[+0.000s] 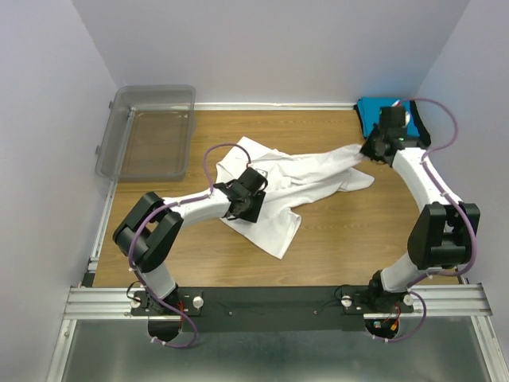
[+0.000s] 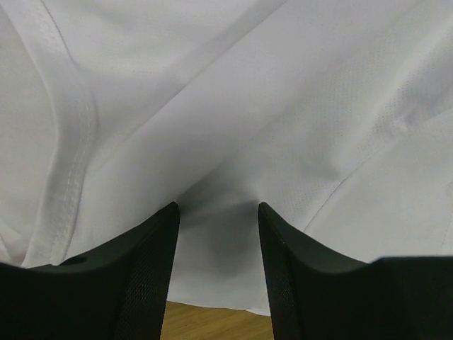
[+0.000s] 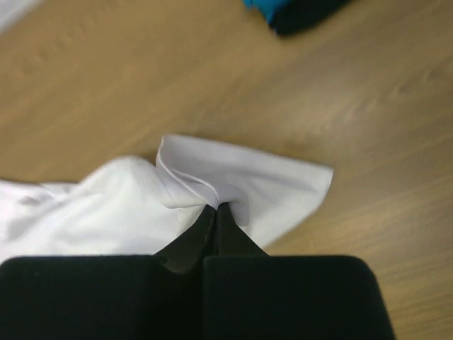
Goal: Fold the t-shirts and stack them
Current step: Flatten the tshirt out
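The white t-shirt [image 1: 294,179] lies crumpled across the middle of the wooden table, one part stretched toward the back right. My left gripper [image 1: 248,191] is on its left half; in the left wrist view the gripper [image 2: 217,209] is open, its jaws apart over bunched white cloth [image 2: 283,106]. At the cloth's far right end, my right gripper [image 1: 367,151] is shut on a fold of the white t-shirt [image 3: 248,177], with its jaws [image 3: 216,207] pinched together. A blue t-shirt [image 1: 367,111] and a black one [image 3: 304,14] lie in the back right corner.
A clear plastic bin [image 1: 151,131] stands at the back left corner. Bare wood [image 1: 342,239] shows in front of the shirt. Walls close in the table on the left, back and right.
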`<action>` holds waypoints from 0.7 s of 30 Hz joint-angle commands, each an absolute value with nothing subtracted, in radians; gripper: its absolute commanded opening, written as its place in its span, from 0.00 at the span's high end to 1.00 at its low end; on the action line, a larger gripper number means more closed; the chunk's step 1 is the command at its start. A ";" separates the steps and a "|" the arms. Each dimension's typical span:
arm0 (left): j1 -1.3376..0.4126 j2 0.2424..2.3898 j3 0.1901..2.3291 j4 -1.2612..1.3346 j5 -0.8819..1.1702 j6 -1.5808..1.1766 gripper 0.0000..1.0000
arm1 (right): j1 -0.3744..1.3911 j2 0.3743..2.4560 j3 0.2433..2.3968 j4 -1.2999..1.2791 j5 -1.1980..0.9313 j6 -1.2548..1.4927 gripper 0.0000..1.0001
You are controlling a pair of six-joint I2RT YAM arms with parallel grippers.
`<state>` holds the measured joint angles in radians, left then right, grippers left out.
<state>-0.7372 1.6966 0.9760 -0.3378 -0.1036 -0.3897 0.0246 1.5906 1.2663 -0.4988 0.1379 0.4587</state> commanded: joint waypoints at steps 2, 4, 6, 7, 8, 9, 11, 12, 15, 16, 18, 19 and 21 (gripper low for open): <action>-0.739 1.668 0.905 -0.410 -0.026 -0.413 0.44 | -0.026 1.603 1.462 -0.489 0.157 0.439 0.99; -0.739 1.642 0.888 -0.416 -0.009 -0.411 0.44 | -0.028 1.650 1.517 -0.489 0.127 0.434 0.99; -0.739 1.626 0.881 -0.431 -0.005 -0.405 0.44 | -0.028 1.687 1.595 -0.488 0.080 0.437 0.99; -0.741 1.609 0.871 -0.439 0.024 -0.403 0.44 | -0.028 1.730 1.621 -0.488 0.040 0.434 0.99; -0.741 1.597 0.865 -0.440 0.031 -0.400 0.44 | -0.028 1.750 1.673 -0.488 0.025 0.436 0.99; -0.741 1.589 0.859 -0.440 0.040 -0.399 0.44 | -0.028 1.772 1.695 -0.486 0.011 0.439 1.00; -0.741 1.568 0.842 -0.437 0.072 -0.402 0.44 | -0.028 1.840 1.765 -0.482 -0.064 0.445 0.99; -0.742 1.563 0.838 -0.436 0.078 -0.406 0.44 | -0.028 1.868 1.784 -0.479 -0.093 0.445 0.99; -0.742 1.545 0.822 -0.425 0.092 -0.422 0.44 | -0.026 1.947 1.833 -0.474 -0.205 0.451 0.62; -0.742 1.530 0.822 -0.417 0.095 -0.434 0.43 | -0.026 1.947 1.818 -0.474 -0.207 0.454 0.45; -0.742 1.511 0.828 -0.410 0.101 -0.446 0.42 | -0.026 1.922 1.769 -0.474 -0.174 0.459 0.36; -0.742 1.485 0.842 -0.408 0.103 -0.463 0.41 | -0.026 1.881 1.702 -0.474 -0.146 0.460 0.33; -0.741 1.451 0.856 -0.390 0.095 -0.485 0.38 | -0.026 1.833 1.608 -0.476 -0.054 0.460 0.33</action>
